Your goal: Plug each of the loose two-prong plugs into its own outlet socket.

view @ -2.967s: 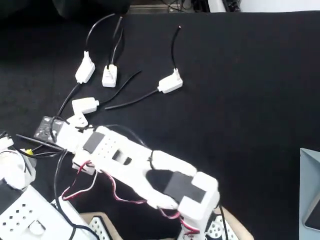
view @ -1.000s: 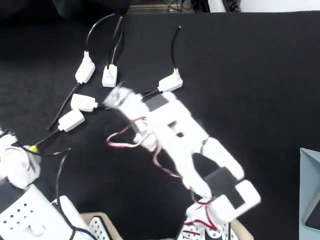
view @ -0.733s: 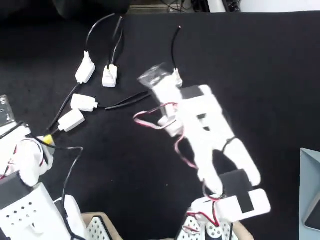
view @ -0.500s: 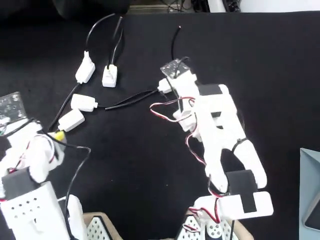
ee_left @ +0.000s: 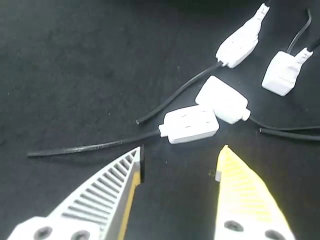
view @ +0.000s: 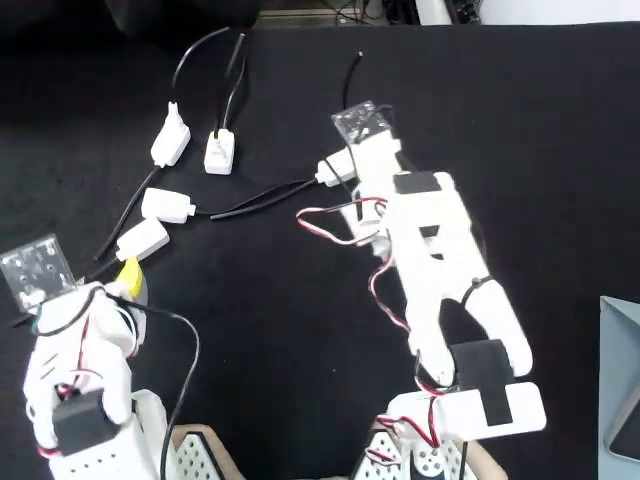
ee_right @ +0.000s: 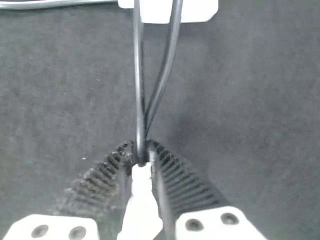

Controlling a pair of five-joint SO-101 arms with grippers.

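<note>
1. Spanning the black counter [view: 560, 150], some of the plugs [view: 218, 152] lie mated; I judge only some insertions still outstanding.
2. Right gripper [ee_right: 140, 155]: jaws closed on one plug [ee_right: 141, 210] at mid-counter, having swung over from the sockets.
3. Left gripper [ee_left: 180, 155]: jaws wide, empty, newly advanced near an outlet socket [ee_left: 190, 125].

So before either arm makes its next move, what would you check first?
1. Right gripper holds a plug: ok, shut on its white end.
2. Only one cord in that grip: cannot tell; two black cords run into it.
3. Which way the plug faces: cannot tell.
4. Left gripper open: ok.
5. Outlet socket lying just ahead of it, untouched: ok.
</note>
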